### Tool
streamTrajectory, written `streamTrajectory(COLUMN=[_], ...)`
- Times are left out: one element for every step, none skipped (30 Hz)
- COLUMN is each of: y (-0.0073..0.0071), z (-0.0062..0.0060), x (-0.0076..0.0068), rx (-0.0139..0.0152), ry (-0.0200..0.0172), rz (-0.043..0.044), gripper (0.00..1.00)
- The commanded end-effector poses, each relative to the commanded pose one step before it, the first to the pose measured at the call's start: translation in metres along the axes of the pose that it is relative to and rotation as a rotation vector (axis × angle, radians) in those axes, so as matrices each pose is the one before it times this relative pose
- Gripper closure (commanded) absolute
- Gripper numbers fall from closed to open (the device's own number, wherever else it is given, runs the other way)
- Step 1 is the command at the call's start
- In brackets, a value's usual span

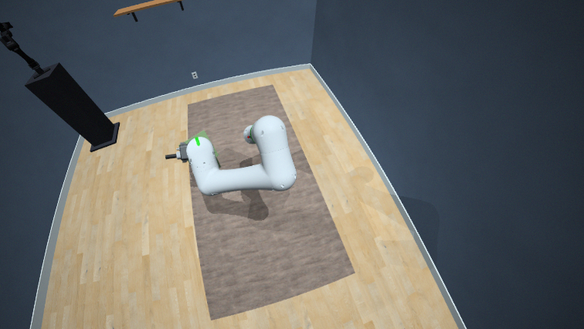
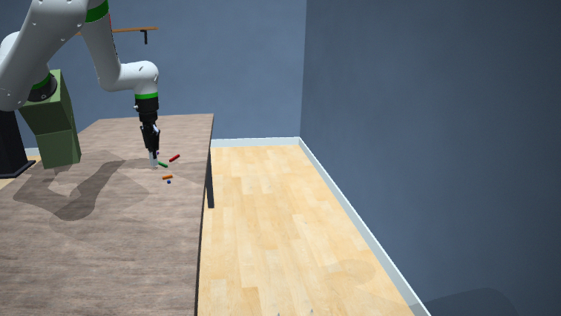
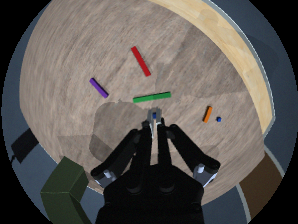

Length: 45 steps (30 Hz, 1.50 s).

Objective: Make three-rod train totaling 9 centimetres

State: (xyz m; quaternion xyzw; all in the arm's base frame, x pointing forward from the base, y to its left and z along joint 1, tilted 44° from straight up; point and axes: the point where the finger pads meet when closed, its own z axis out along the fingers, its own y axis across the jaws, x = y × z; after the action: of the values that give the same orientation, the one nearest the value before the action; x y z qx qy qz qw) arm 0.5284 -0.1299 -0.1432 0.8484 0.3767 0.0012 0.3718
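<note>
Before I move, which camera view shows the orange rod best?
The wrist view: the orange rod lies unobstructed there, seen from above beside a small blue cube. The exterior view shows it whole but foreshortened; the top view doesn't show it.
</note>
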Motion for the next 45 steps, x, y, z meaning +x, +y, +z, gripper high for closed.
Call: streamTrajectory(y=[-0.00006,0.00000,0.00000,0.00000,0.00000,0.00000,0.00000,0.00000,0.00000,0.00000,0.00000,0.00000,0.00000,0.00000,0.00000,0.00000,0.00000,0.00000,0.00000,0.00000,0.00000,0.00000,0.00000,0.00000,0.00000,0.00000,0.00000,0.00000,0.00000,0.00000,0.00000,0.00000,0.00000,0.00000,0.00000,0.00000,0.00000,0.00000,0.00000,0.00000,0.00000,0.00000,0.00001,0.00000,0.00000], z=[-0.00012,0.00000,0.00000,0.00000,0.00000,0.00000,0.00000,0.00000,0.00000,0.00000,0.00000,0.00000,0.00000,0.00000,0.00000,0.00000,0.00000,0.00000,0.00000,0.00000,0.00000,0.00000,0.00000,0.00000,0.00000,0.00000,0.00000,0.00000,0.00000,0.00000,0.00000,0.00000,0.00001,0.00005,0.00013,0.00023,0.00034,0.00046,0.00057,0.00068,0.00077,0.00084,0.00090,0.00000,0.00000], x=[0.00016,0.00000,0.00000,0.00000,0.00000,0.00000,0.00000,0.00000,0.00000,0.00000,0.00000,0.00000,0.00000,0.00000,0.00000,0.00000,0.00000,0.00000,0.00000,0.00000,0.00000,0.00000,0.00000,0.00000,0.00000,0.00000,0.00000,0.00000,0.00000,0.00000,0.00000,0.00000,0.00000,0.00000,0.00000,0.00000,0.00000,0.00000,0.00000,0.00000,0.00000,0.00000,0.00000,0.00000,0.00000], rx=[0.00006,0.00000,0.00000,0.00000,0.00000,0.00000,0.00000,0.00000,0.00000,0.00000,0.00000,0.00000,0.00000,0.00000,0.00000,0.00000,0.00000,0.00000,0.00000,0.00000,0.00000,0.00000,0.00000,0.00000,0.00000,0.00000,0.00000,0.00000,0.00000,0.00000,0.00000,0.00000,0.00000,0.00000,0.00000,0.00000,0.00000,0.00000,0.00000,0.00000,0.00000,0.00001,-0.00001,0.00000,0.00000], ry=[0.00028,0.00000,0.00000,0.00000,0.00000,0.00000,0.00000,0.00000,0.00000,0.00000,0.00000,0.00000,0.00000,0.00000,0.00000,0.00000,0.00000,0.00000,0.00000,0.00000,0.00000,0.00000,0.00000,0.00000,0.00000,0.00000,0.00000,0.00000,0.00000,0.00000,0.00000,0.00000,0.00000,0.00000,0.00000,0.00000,0.00000,0.00000,0.00000,0.00000,0.00000,0.00000,0.00000,0.00000,0.00000], rz=[0.00003,0.00000,0.00000,0.00000,0.00000,0.00000,0.00000,0.00000,0.00000,0.00000,0.00000,0.00000,0.00000,0.00000,0.00000,0.00000,0.00000,0.00000,0.00000,0.00000,0.00000,0.00000,0.00000,0.00000,0.00000,0.00000,0.00000,0.00000,0.00000,0.00000,0.00000,0.00000,0.00000,0.00000,0.00000,0.00000,0.00000,0.00000,0.00000,0.00000,0.00000,0.00000,0.00000,0.00000,0.00000], gripper=[0.97,0.97,0.97,0.97,0.97,0.97,0.97,0.97,0.97,0.97,0.97,0.97,0.97,0.97,0.97,0.97,0.97,0.97,0.97,0.97,0.97,0.97,0.97,0.97,0.97,0.97,0.97,0.97,0.97,0.97,0.97,0.97,0.97,0.97,0.97,0.97,0.97,0.97,0.97,0.97,0.97,0.97,0.97,0.97,0.97])
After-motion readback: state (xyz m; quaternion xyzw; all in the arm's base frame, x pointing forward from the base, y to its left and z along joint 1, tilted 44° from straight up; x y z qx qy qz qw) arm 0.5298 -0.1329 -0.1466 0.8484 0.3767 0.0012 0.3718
